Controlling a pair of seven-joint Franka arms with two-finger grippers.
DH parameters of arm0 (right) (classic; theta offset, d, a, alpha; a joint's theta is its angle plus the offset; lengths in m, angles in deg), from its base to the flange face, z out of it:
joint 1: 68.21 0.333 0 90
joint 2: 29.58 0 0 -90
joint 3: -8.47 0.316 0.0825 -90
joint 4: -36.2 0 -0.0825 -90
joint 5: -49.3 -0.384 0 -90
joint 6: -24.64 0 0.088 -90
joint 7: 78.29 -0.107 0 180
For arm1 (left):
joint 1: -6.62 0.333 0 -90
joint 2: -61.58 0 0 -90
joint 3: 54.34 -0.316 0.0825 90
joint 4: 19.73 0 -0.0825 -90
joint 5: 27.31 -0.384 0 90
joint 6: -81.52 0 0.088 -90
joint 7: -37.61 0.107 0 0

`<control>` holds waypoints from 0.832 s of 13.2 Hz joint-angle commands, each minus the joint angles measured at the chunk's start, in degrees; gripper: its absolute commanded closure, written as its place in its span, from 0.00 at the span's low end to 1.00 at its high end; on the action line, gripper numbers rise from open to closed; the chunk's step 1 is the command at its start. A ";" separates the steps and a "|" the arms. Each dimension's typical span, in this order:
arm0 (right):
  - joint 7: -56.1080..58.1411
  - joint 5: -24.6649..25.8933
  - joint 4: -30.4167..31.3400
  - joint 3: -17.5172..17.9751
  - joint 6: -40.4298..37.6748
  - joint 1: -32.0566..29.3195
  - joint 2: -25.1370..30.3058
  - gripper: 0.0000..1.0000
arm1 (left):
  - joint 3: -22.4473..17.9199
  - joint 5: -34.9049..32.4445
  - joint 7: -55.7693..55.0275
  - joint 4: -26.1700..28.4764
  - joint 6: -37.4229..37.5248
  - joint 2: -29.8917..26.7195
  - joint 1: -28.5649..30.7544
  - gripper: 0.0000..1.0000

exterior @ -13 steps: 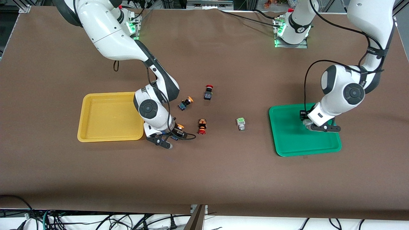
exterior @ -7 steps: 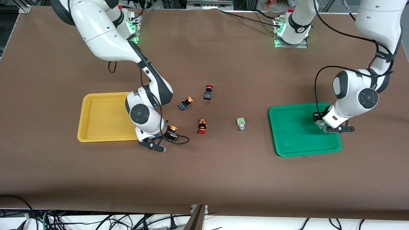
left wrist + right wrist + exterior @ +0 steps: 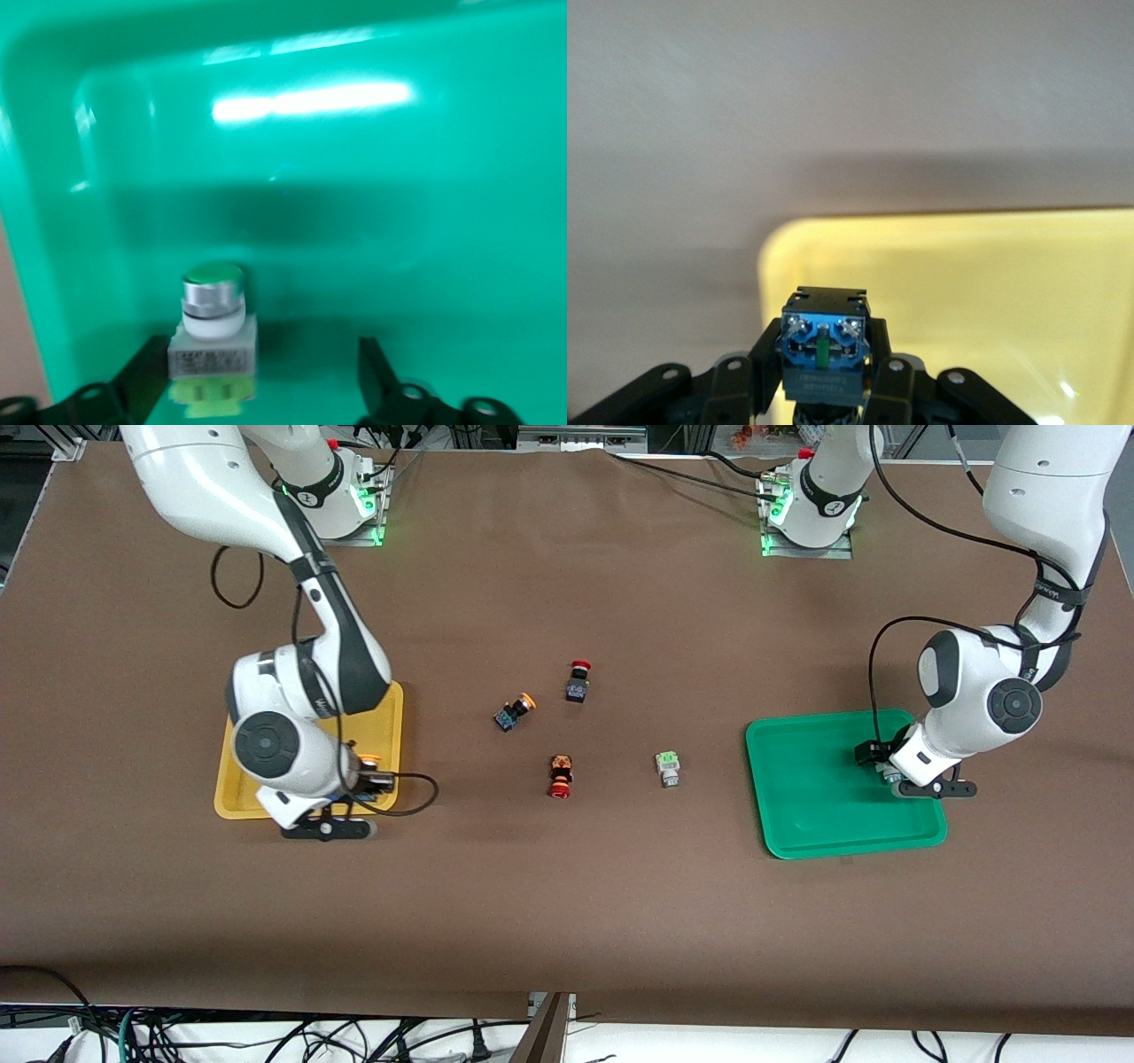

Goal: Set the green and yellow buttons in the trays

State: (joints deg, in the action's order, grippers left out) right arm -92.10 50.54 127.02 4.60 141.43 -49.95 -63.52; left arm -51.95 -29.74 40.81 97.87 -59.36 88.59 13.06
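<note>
Table point(image 3: 567, 921): brown cover; a wide bare strip lies between both trays and the edge nearest the front camera.

Yellow tray point(image 3: 390, 717): toward the right arm's end; no button seen resting in it. Right gripper point(image 3: 824, 390) hangs over the tray's corner nearest the front camera, fingers point(image 3: 764, 372) pressed against both sides of an orange-yellow round-cap button point(image 3: 824, 350), its blue terminal end facing the wrist camera.

Green tray point(image 3: 815, 815): toward the left arm's end. Left gripper point(image 3: 257, 390) is low inside it, by the rim nearest the table end, jaws spread wide. One pale green button point(image 3: 213, 341) lies on the tray floor, close against one finger point(image 3: 146, 376) and well apart from the other.

Loose items on the open cloth between the trays, all apart from one another:
- second orange-yellow button point(image 3: 515, 712), on its side;
- second pale green button point(image 3: 668, 768), nearer the green tray;
- red-capped switch point(image 3: 577, 679), farthest from the front camera;
- red-capped switch point(image 3: 560, 776), lying between the two loose buttons.
</note>
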 commanded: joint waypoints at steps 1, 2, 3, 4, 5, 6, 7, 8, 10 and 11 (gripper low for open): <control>3.52 0.17 14.61 -2.45 7.28 -0.07 6.07 0.82 | 4.27 1.45 -6.94 -5.78 5.42 -0.82 -2.38 0.00; 4.22 0.08 17.61 -2.89 10.44 -0.33 6.34 0.78 | 6.03 1.46 -11.16 -6.15 5.43 -0.65 -3.79 0.00; 5.18 -0.09 19.47 -2.99 13.26 -1.20 6.08 0.74 | 8.31 1.28 -14.68 -6.24 5.26 -0.38 -4.41 0.00; 5.63 -0.27 20.88 -2.90 15.81 -1.73 5.65 0.70 | 10.25 1.19 -17.33 -6.33 5.08 0.14 -5.11 0.00; 5.81 -0.36 22.11 -2.90 18.36 -1.82 5.29 0.66 | 11.48 1.28 -19.36 -7.37 5.08 0.58 -6.25 0.00; 5.81 -0.36 22.91 -2.90 19.95 -1.83 5.03 0.57 | 12.28 1.11 -21.64 -7.90 4.99 1.28 -8.09 0.00; 5.81 -0.36 23.00 -2.90 20.23 -1.83 4.94 0.55 | 12.46 1.02 -23.75 -8.08 4.12 2.16 -9.94 0.00; 5.81 -0.45 23.00 -2.90 20.23 -1.83 5.02 0.54 | 12.55 0.93 -25.86 -8.35 2.37 3.39 -11.69 0.00; 5.37 -0.53 22.48 -2.81 19.88 -1.83 5.20 0.16 | 13.42 0.84 -30.60 -8.52 -0.18 5.24 -14.51 0.00; 5.11 -0.62 22.13 -2.38 19.44 -1.74 5.90 0.14 | 14.39 0.58 -33.85 -9.48 -0.89 6.11 -15.39 0.00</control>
State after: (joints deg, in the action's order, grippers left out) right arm -87.25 50.48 148.22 1.49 160.92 -51.54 -59.98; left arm -38.51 -29.21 11.20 91.20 -59.22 92.06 -0.83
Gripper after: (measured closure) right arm 0.379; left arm 0.000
